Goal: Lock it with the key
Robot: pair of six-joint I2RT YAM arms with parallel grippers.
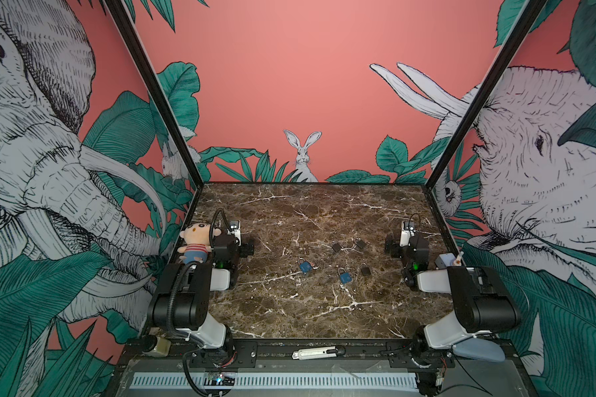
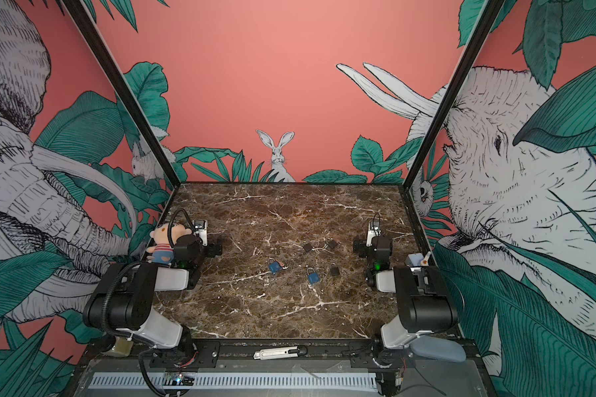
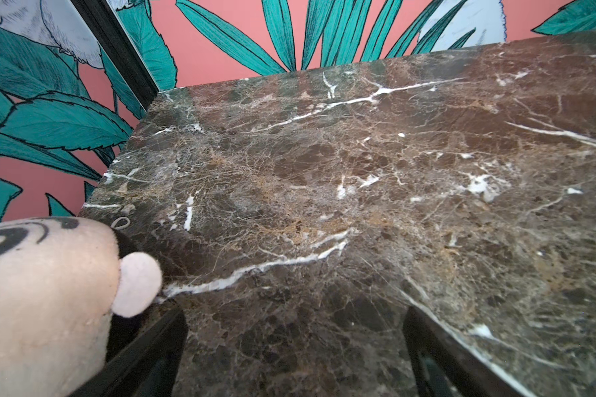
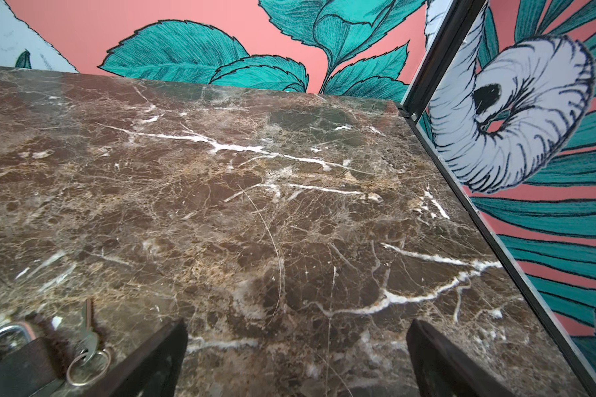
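**Brown marble tabletop in a jungle-print booth: contents**

Surface: brown marble tabletop [image 1: 307, 309] with white veins. It is walled on three sides by pink wallpaper printed with elephants, a rabbit and green leaves.

1. Left blue padlock [image 1: 305, 266], lying mid-table.
2. Right blue padlock [image 1: 344, 276], near the first and closer to the front edge.
3. Far-left dark padlock [image 1: 336, 246] and far-right dark padlock [image 1: 360, 244], near each other behind the blue ones.
4. Near dark padlock [image 1: 365, 270], just beside the right blue padlock.
5. Key [image 4: 88, 330], silver and on a ring, flat on the marble. It lies just beside a dark padlock body [image 4: 18, 364] in my right wrist view. I cannot tell for certain which of the three that one is.
6. My left gripper [image 3: 295, 326], low by the table's left edge. The jaws are spread wide with only bare marble between them; it holds nothing.
7. My right gripper [image 4: 296, 330], low by the right edge. The jaws are equally wide and empty, and the key lies just outside one finger.
8. Plush doll [image 1: 195, 242] in a striped shirt, leaning against my left arm.
9. Utility knife [image 1: 315, 353], on the front rail, off the marble.
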